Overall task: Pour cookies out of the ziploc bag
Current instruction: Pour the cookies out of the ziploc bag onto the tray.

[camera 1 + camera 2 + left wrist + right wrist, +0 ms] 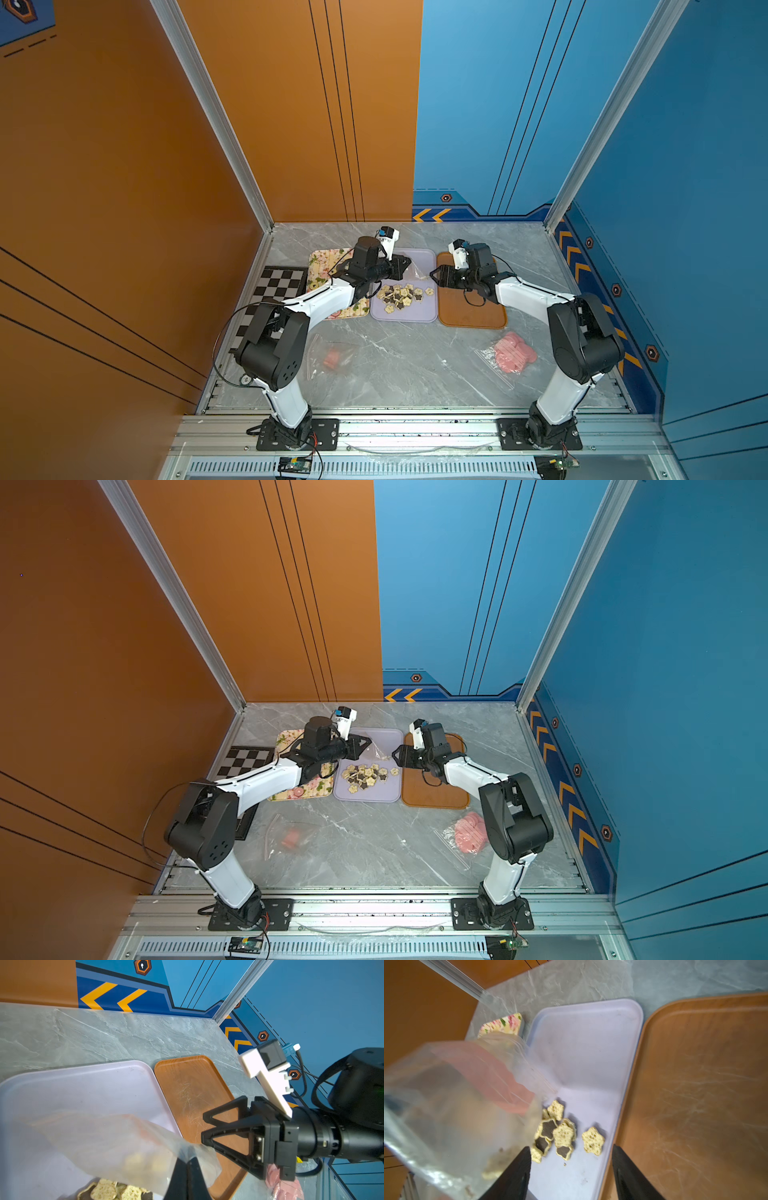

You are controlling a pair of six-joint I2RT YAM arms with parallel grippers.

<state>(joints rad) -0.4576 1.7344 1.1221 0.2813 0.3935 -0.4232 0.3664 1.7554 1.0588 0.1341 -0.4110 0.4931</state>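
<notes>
A clear ziploc bag (415,272) (379,752) hangs tilted above the lavender tray (415,318). My left gripper (188,1162) (407,262) is shut on a corner of the bag (104,1140). Cream and dark flower-shaped cookies (403,296) (365,776) (564,1134) lie in a pile on the lavender tray (591,1043), below the bag's red-striped mouth. A few blurred cookies show through the bag (456,1095). My right gripper (571,1147) (432,276) (203,1127) stands open beside the bag, over the seam between the lavender and brown trays, with nothing between its fingers.
The bare brown tray (469,311) (695,1084) lies right of the lavender one, and a floral tray (324,266) lies left of it, under my left arm. A checkerboard (278,282) lies at far left. Two more bags hold pink cookies, front left (332,357) and front right (513,353).
</notes>
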